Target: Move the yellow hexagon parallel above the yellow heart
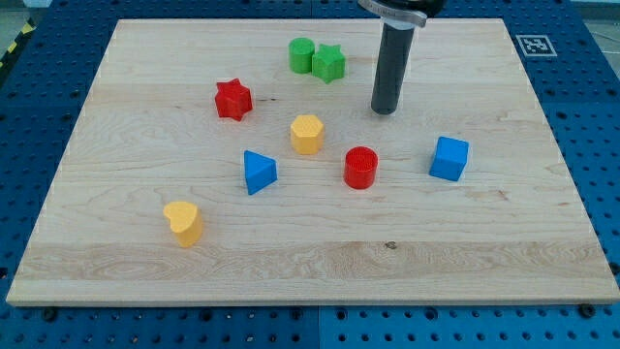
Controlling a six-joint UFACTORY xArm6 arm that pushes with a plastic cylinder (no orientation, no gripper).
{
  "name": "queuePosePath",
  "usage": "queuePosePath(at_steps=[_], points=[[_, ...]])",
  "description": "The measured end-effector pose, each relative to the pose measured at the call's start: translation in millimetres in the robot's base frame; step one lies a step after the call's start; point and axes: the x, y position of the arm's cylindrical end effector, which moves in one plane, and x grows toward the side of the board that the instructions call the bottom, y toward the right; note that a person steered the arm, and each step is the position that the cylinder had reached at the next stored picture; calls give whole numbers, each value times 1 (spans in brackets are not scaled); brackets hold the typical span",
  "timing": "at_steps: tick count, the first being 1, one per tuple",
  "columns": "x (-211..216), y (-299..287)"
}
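A pale wooden board [542, 233] lies on a blue perforated table [601, 116], and the small yellow plastic hexagon block [306, 134] sits near the board's middle. It is squat and stands on a flat face, with no long axis that can be made out; which way its corners point is too small to tell.

Taking that hexagon as the landmark: the yellow plastic heart block [182, 222] lies well apart from it, toward the view's bottom and left. The blue triangular block [259, 172] is near it, just below and left. The red cylinder block [360, 167] sits near it, to the right and slightly lower. The blue cube [449, 158] is farther right still. The red star block [232, 99] lies up and to the left. The green cylinder block [301, 55] and green star block [328, 64] touch each other toward the view's top.

The arm carries only a straight dark rod, with nothing to open or close and nothing held. My tip [386, 111] rests on the board up and to the right of the hexagon, apart from it and touching no block.
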Motion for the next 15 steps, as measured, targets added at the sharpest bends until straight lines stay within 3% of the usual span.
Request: queuePosePath(at_steps=[15], points=[[36,-38]])
